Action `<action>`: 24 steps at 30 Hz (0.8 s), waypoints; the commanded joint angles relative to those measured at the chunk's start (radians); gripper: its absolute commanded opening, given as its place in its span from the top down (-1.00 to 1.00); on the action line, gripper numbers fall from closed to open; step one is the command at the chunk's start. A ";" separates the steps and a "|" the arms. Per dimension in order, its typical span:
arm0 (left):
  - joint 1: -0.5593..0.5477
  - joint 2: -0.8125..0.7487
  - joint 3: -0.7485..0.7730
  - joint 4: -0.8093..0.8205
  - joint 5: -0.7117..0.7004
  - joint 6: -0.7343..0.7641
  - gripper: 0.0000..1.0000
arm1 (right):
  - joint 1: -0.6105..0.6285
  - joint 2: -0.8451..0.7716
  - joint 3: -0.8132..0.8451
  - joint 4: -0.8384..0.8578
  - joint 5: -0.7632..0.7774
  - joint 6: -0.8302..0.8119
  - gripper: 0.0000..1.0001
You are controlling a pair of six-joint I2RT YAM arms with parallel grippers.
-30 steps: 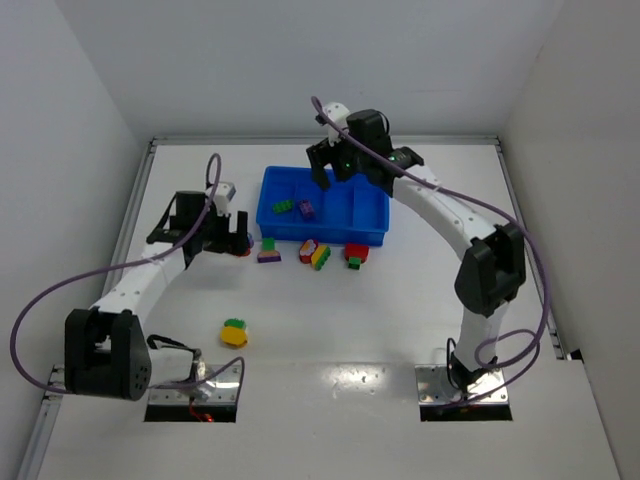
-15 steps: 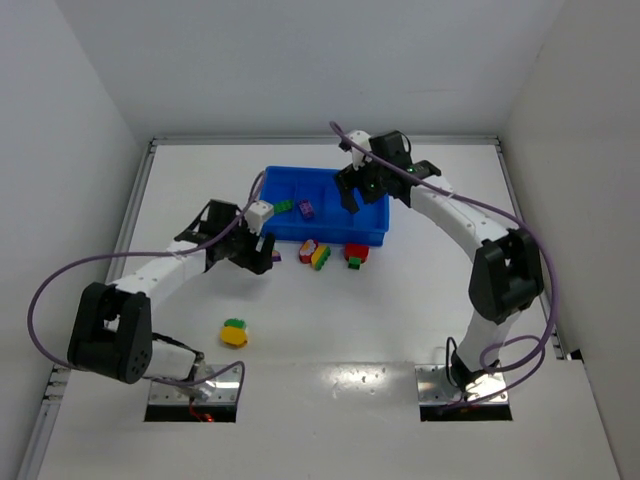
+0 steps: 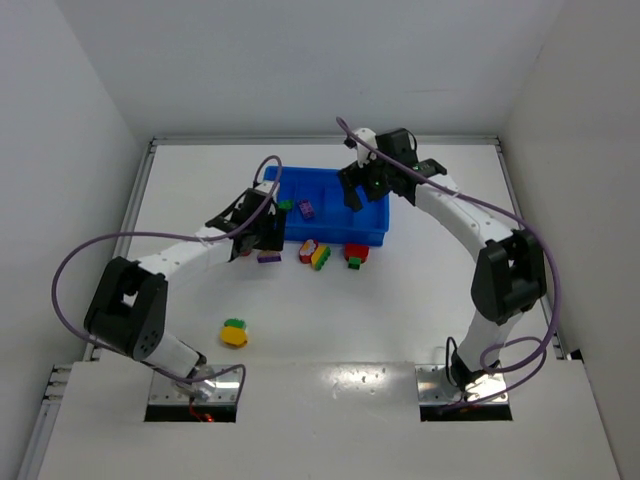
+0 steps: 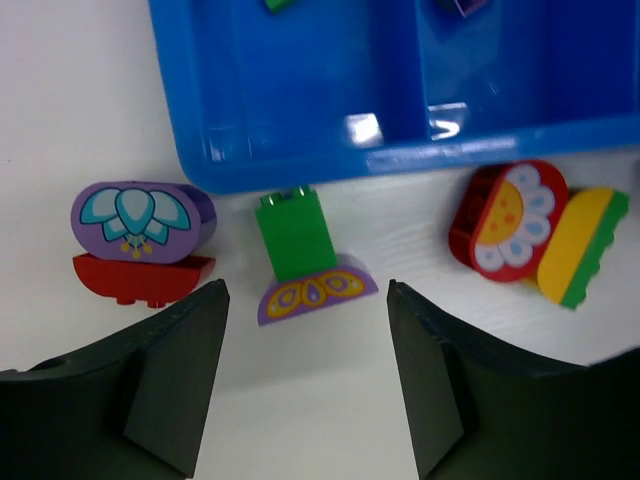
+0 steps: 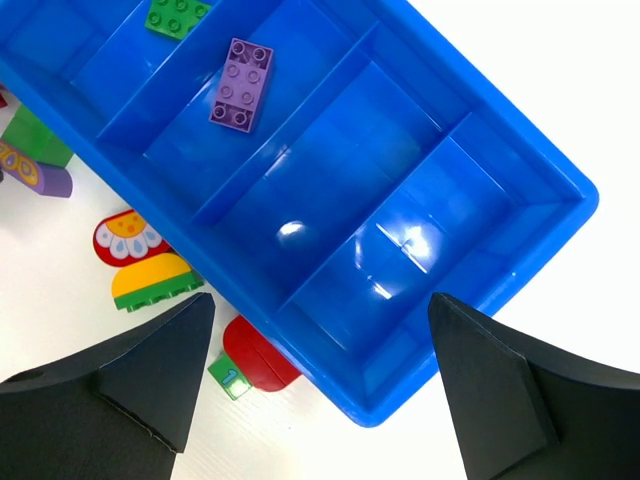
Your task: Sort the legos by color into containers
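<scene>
Left tool [image 4: 305, 295]: spread above the green-purple brick [image 4: 295, 240] just beside the tray [image 4: 300, 130]. Right tool [image 5: 320, 300]: spread, empty. You risk pinching crooked, skidding it against the tray wall.

A white table [image 3: 400, 300] carries the blue tray [image 4: 450, 155] and loose legos [image 3: 234, 333] beside it.

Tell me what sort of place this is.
Probably a robot lab test cell, not a home: plain white walls box in a white table, a left arm and right arm are bolted at its near edge, with toy bricks and a blue tray as props.
</scene>
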 commanded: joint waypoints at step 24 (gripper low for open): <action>0.033 0.220 0.115 -0.001 -0.048 -0.142 -0.16 | -0.066 -0.048 -0.019 0.011 -0.048 0.015 -0.76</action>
